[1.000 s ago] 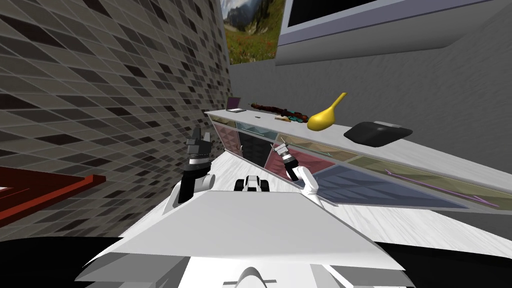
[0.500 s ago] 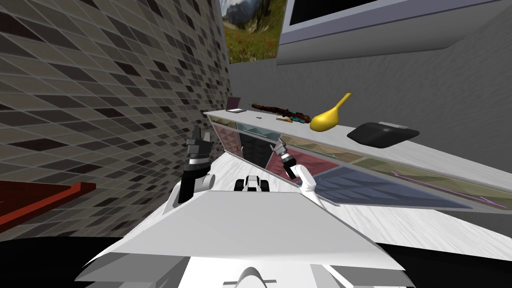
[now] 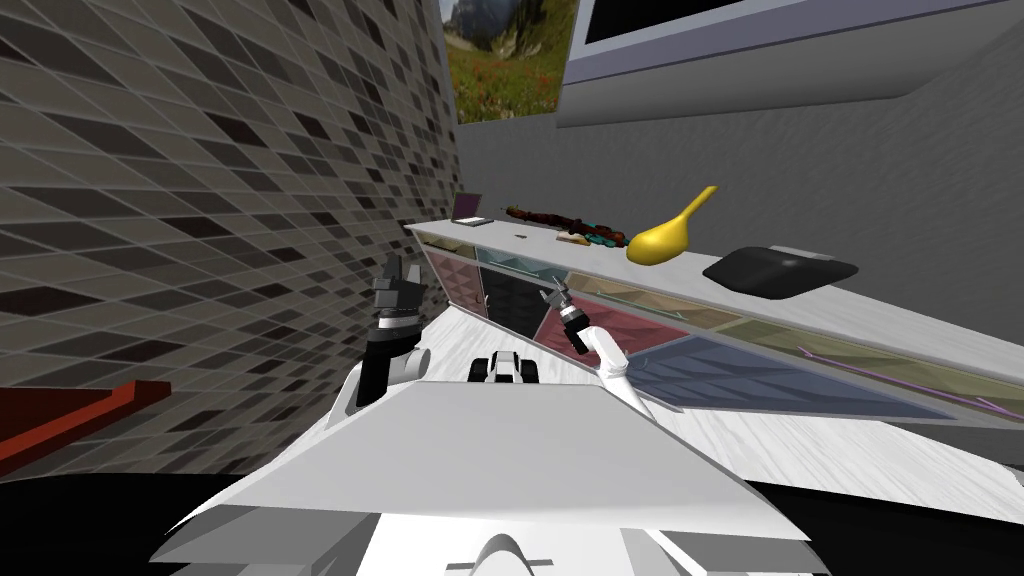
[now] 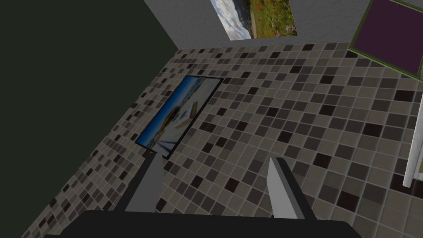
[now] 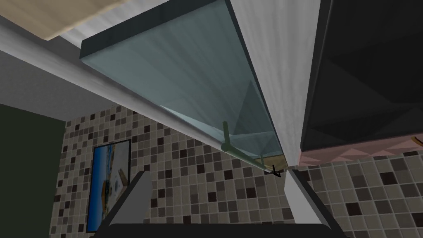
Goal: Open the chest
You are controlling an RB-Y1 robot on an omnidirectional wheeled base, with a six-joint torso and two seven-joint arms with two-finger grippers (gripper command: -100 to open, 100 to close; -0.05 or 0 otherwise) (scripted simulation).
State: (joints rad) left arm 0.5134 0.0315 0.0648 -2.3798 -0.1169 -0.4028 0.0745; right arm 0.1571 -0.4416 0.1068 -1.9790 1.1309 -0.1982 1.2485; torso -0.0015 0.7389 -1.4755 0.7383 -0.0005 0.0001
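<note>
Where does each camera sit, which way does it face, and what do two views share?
Head view: on the head, looking forward along the chest; left gripper and right gripper show.
Left wrist view: on the left hand, facing the tiled wall and a framed picture; open fingers show.
Right wrist view: on the right hand, facing the teal drawer front and green handle; open fingers show.
Shared: both wrist views see the tiled wall and framed picture.

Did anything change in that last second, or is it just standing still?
My right pincer crept forward towards the front of the chest, fingers open near a green handle, gripping nothing. The whole scene also shifted, so I moved myself. My left pincer stayed raised and open; the chest is unchanged.
</note>
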